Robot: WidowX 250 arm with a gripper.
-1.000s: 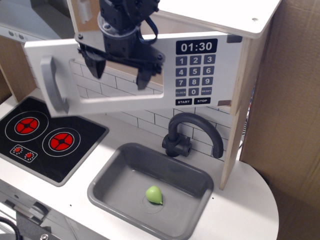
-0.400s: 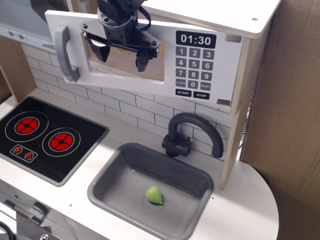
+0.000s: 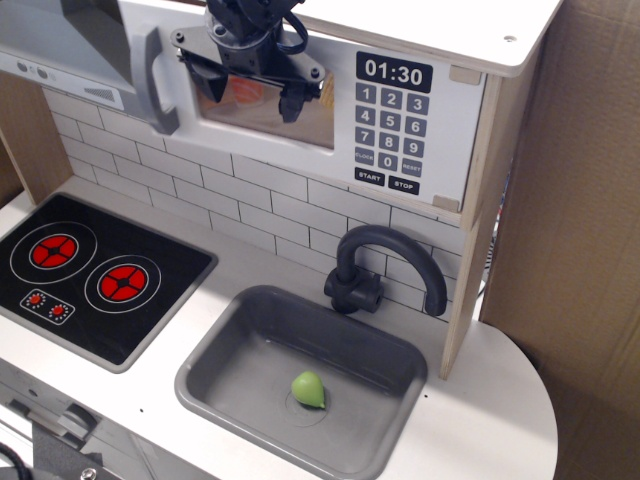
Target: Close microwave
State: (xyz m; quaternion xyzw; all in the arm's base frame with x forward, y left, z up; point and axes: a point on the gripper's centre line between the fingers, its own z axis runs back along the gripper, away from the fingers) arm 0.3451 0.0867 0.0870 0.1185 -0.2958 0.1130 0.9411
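One green pear [image 3: 309,389] in grey sink [image 3: 225,385], microwave [image 3: 310,110] above

arm: enters from top edge | claw [image 3: 248,90]: fingers spread apart, pointing down, holding nothing

White microwave [image 3: 300,120] door, grey handle [image 3: 160,80]; green fruit [image 3: 309,389]; red burners [image 3: 90,268]
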